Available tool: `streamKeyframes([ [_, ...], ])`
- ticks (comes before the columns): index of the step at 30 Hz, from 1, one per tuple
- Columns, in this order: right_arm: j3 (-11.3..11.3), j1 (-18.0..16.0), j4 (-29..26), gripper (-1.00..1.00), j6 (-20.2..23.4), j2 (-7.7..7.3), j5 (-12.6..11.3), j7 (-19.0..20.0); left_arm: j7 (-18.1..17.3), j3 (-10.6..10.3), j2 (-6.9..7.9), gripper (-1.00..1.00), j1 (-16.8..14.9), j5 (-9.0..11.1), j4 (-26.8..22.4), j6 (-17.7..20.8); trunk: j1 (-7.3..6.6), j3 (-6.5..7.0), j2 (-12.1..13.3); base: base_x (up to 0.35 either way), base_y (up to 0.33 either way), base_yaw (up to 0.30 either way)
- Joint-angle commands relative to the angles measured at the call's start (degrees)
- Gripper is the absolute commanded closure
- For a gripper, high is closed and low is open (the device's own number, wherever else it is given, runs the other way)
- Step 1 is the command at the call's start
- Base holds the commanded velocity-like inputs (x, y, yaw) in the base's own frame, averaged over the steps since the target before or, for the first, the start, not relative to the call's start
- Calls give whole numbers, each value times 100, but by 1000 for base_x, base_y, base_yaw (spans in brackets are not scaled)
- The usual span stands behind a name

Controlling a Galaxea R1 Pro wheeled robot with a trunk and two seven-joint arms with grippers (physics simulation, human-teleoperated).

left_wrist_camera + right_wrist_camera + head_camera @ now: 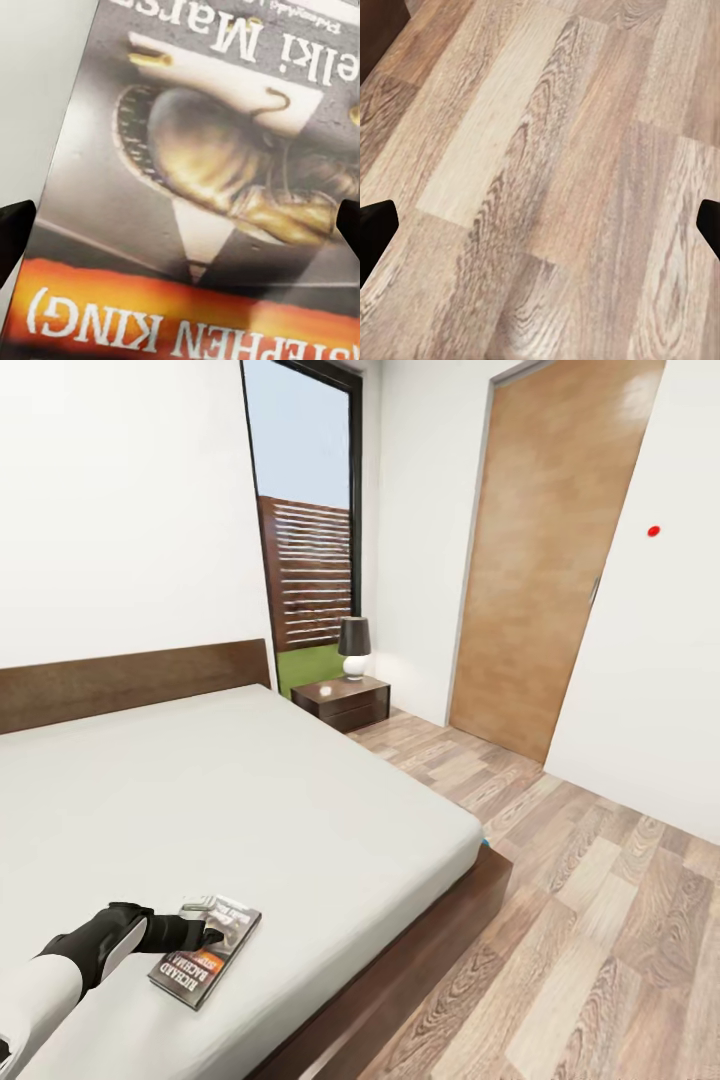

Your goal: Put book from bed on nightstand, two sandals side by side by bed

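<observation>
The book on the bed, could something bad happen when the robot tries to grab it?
Maybe. The book lies flat on the soft mattress of the bed, so the open left gripper might just push it along instead of getting under it. It also lies near the bed's edge, so a push could slide it onto the wooden floor. And the nightstand is far away, so a weak grip could drop it.

Head high over bed [250,790], wrists close

The right gripper [540,229] is hanging spread wide over the wood-plank floor [547,150], dark fingertips [375,225] framing bare boards.
</observation>
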Motion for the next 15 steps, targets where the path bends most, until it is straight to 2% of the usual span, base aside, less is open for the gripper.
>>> streamKeyframes([
  [1, -48, -8, 4, -100, -24, 4, 59, 49, -2, -22, 5, -100, -2, 40, -9, 38, -1, -5, -3, 0, -3, -51],
  [15, -48, -8, 4, -100, -24, 4, 62, 49, -1, -25, 5, -100, -2, 40, -9, 34, -1, -5, -3, 0, -1, -13],
])
